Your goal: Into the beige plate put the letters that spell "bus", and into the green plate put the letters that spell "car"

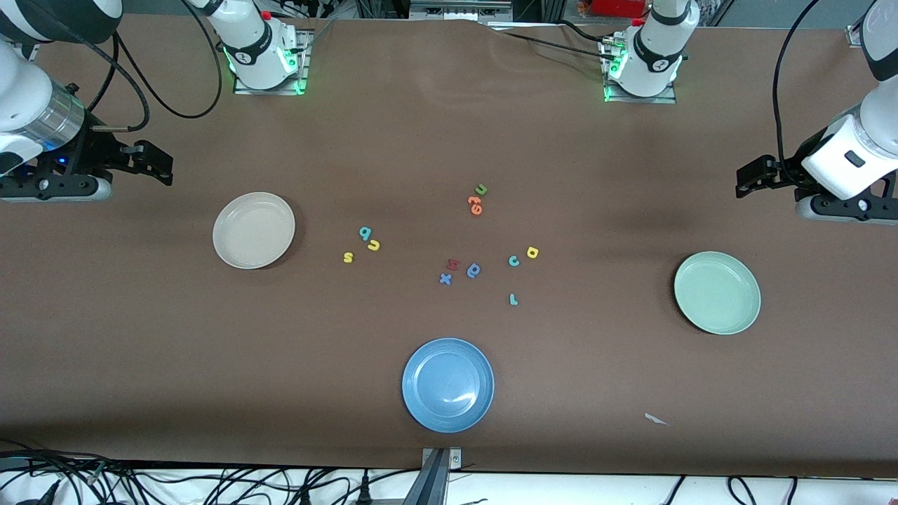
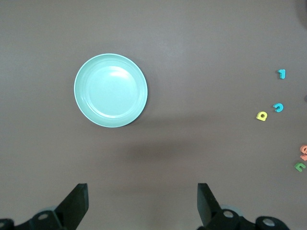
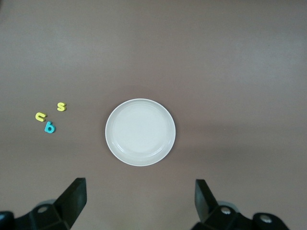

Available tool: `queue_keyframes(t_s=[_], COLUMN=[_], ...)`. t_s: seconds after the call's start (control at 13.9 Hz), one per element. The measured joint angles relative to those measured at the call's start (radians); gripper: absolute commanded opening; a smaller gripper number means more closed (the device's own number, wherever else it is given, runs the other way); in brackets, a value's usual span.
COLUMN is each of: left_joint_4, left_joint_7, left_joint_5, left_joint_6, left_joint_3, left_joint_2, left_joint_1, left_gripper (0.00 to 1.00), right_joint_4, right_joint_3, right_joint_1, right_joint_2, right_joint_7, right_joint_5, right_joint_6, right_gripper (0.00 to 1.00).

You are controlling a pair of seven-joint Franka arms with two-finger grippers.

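The beige plate (image 1: 254, 230) (image 3: 140, 132) lies toward the right arm's end, with the teal b (image 1: 365, 233), yellow u (image 1: 374, 245) and yellow s (image 1: 348, 257) beside it on the table. Toward the left arm's end is the green plate (image 1: 717, 292) (image 2: 111, 90). The teal c (image 1: 513, 261), yellow a (image 1: 532, 252) and teal r (image 1: 513, 299) lie between it and the table's middle. My right gripper (image 1: 165, 168) (image 3: 140, 199) hangs open and empty above the table's end near the beige plate. My left gripper (image 1: 742, 181) (image 2: 142, 201) hangs open and empty near the green plate.
A blue plate (image 1: 447, 384) sits nearest the front camera. A green u (image 1: 480, 189), orange letters (image 1: 476, 205), a red letter (image 1: 452, 264), a blue x (image 1: 445, 279) and a blue round-bowled letter (image 1: 474, 270) lie mid-table. A paper scrap (image 1: 656, 419) lies near the front edge.
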Motion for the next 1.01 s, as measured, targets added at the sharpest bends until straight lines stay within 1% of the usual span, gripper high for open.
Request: queue_keyframes(t_s=[0.72, 1.01], left_joint_4=[0.0, 0.0], left_joint_7=[0.0, 0.0], left_joint_5=[0.0, 0.0], left_joint_6=[0.0, 0.0], left_joint_3=[0.0, 0.0], left_joint_2=[0.0, 0.0], left_joint_1=[0.0, 0.0], left_gripper=[1.0, 1.0], right_joint_4=[0.0, 0.0], right_joint_3=[0.0, 0.0], right_joint_1=[0.0, 0.0], right_joint_2=[0.001, 0.002], right_joint_7=[-0.004, -0.027], right_joint_5=[0.0, 0.0], right_joint_6=[-0.003, -0.025], right_gripper=[1.0, 1.0])
